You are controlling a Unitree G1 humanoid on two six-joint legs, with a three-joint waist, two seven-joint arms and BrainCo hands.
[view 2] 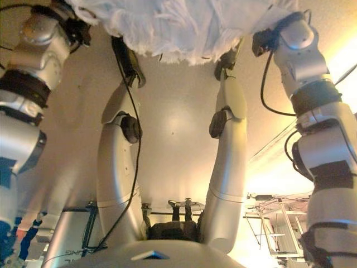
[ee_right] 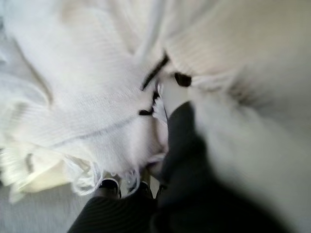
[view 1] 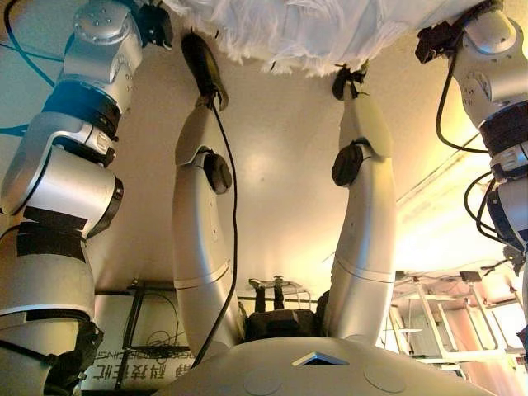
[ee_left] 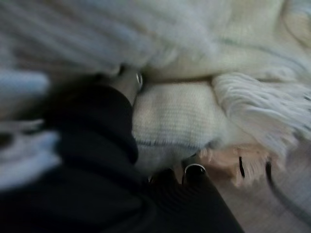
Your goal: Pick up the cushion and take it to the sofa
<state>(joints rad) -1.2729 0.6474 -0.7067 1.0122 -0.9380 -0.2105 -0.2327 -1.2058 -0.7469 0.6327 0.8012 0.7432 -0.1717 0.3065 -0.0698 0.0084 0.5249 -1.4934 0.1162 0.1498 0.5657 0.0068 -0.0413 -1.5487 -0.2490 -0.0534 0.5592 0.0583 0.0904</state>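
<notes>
The cushion (view 1: 305, 29) is white and fluffy, with a knit cover and fringe. It is held up in front of me, above the floor, between my two arms, and fills the top of both eye views (view 2: 178, 28). In the left wrist view my left hand (ee_left: 127, 83) has a finger dug into a fold of the cushion (ee_left: 180, 121) and its thumb below, pinching the knit part. In the right wrist view my right hand (ee_right: 111, 185) is buried in the cushion's fringe and cloth (ee_right: 87, 97). No sofa shows in any view.
A beige floor (view 1: 280, 165) lies below the cushion. A metal-framed rack (view 1: 445, 322) stands on it at one side, and a grey printed panel (view 1: 140, 346) at the other.
</notes>
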